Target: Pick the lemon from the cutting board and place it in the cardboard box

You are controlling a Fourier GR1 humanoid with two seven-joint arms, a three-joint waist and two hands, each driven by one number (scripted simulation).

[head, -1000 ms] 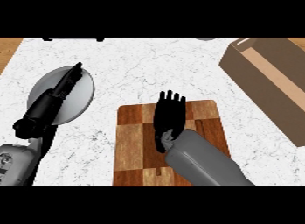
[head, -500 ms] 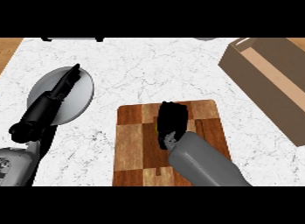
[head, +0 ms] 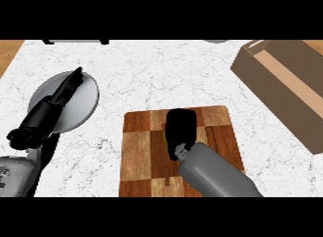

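Hanging over the upper middle of the cutting board (head: 143, 152), the right robot hand (head: 179, 126) has its fingers bent down and drawn together into one compact dark shape, so it is closed narrow and not spread. The lemon does not show anywhere on the board; it seems to sit hidden inside this curl, and I cannot see the contact itself. The grey right forearm (head: 215, 173) comes in from the lower edge and covers the lower right part of the board. The left robot hand (head: 65, 88) is stretched out straight and flat, fingers long and pointing away, above the grey plate (head: 82, 111); whether it touches the plate I cannot tell. Counting the things on the white marbled counter (head: 164, 74): one wooden cutting board with a checkered pattern, one round plate to its left, and one cardboard box (head: 287, 92) at the right side, well apart from the board, with a lighter inner wall showing. Two robot hands are visible, one on each side.
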